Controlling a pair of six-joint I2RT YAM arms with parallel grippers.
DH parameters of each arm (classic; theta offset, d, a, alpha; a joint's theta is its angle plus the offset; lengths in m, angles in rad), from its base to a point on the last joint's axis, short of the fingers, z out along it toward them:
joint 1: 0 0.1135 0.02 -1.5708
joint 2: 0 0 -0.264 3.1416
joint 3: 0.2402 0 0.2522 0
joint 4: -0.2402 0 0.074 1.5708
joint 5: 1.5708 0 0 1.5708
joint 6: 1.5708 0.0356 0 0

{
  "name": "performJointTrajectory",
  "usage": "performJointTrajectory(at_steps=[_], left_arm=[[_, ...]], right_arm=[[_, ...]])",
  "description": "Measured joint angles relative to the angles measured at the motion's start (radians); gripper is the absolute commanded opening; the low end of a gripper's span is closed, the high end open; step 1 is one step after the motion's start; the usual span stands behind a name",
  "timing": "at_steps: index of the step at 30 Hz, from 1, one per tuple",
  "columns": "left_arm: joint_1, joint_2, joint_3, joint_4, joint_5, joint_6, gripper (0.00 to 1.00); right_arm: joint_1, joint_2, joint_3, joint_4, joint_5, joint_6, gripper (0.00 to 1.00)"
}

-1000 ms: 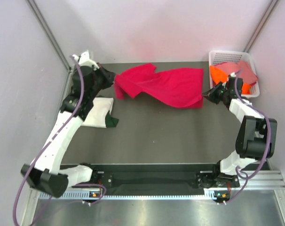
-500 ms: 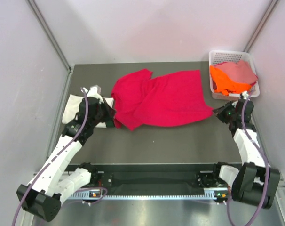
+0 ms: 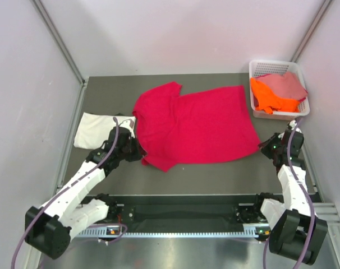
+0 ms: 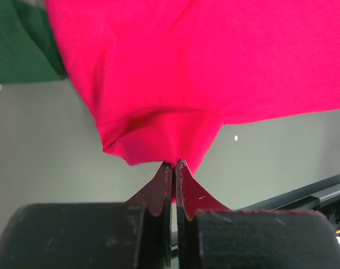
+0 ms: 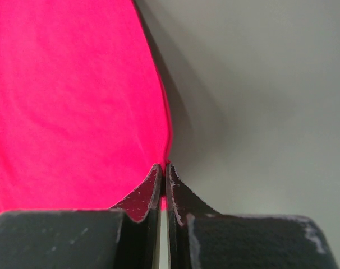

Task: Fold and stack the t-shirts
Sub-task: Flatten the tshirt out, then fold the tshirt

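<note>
The left gripper [image 4: 174, 166] is clenched on the near-left edge of the crimson-red t-shirt [image 3: 198, 126], and the right gripper [image 5: 163, 168] pinches its near-right corner. The shirt lies spread mid-table [image 3: 215, 168]. A folded cream-white t-shirt [image 3: 97, 130] lies beside it on the left.

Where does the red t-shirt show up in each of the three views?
Top external: red t-shirt spread across mid-table.
Left wrist: red t-shirt fills the top, corner pinched by the left end effector.
Right wrist: red t-shirt fills the left side, corner pinched by the right end effector.
Shared landmark: the dark tabletop beneath it.
</note>
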Motion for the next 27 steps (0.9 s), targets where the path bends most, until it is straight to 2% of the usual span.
performJointTrajectory(at_steps=[6,11,20,27], left_arm=[[-0.002,0.123,0.026,-0.008,-0.016,-0.010,0.00],[-0.002,0.208,0.129,-0.032,-0.050,-0.010,0.00],[0.011,0.372,0.336,-0.051,-0.114,-0.010,0.00],[0.085,0.513,0.435,-0.049,-0.120,-0.010,0.00]], right_arm=[[0.015,0.061,-0.034,0.014,0.008,-0.001,0.00],[0.051,0.148,-0.014,0.029,0.037,0.023,0.00],[0.112,0.270,0.130,0.076,0.105,0.075,0.00],[0.112,0.400,0.240,0.092,0.138,0.104,0.00]])
